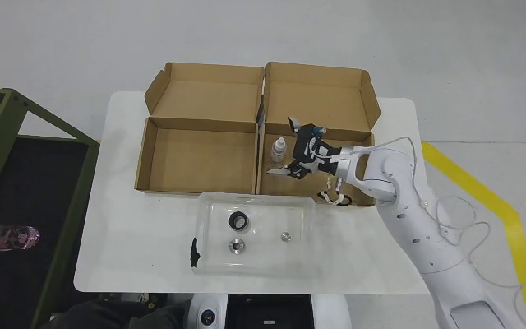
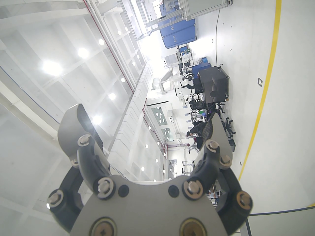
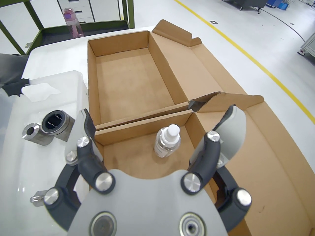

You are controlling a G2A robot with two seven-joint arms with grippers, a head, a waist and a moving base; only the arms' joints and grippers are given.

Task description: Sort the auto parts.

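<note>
A small clear bottle (image 1: 279,149) (image 3: 167,141) with a white cap stands upright in the right cardboard box (image 1: 329,107) (image 3: 258,148), near the wall it shares with the left box (image 1: 197,160) (image 3: 130,82), which holds nothing. My right gripper (image 1: 282,148) (image 3: 159,117) hangs open well above the right box, clear of the bottle. In front of the boxes, the clear tray (image 1: 304,215) (image 3: 49,84) holds a black-cored bearing (image 1: 239,220) (image 3: 55,122), a metal cylinder (image 1: 237,246) (image 3: 33,133) and a small metal part (image 1: 285,237) (image 3: 37,199). My left gripper (image 2: 145,119) points out across the room, open.
A scrap of black material (image 1: 195,252) (image 3: 14,88) rests at the tray's left edge. A green cart (image 1: 33,164) stands left of the table with a pink bottle (image 3: 71,22) on it. Both box lids lie folded back at the far side.
</note>
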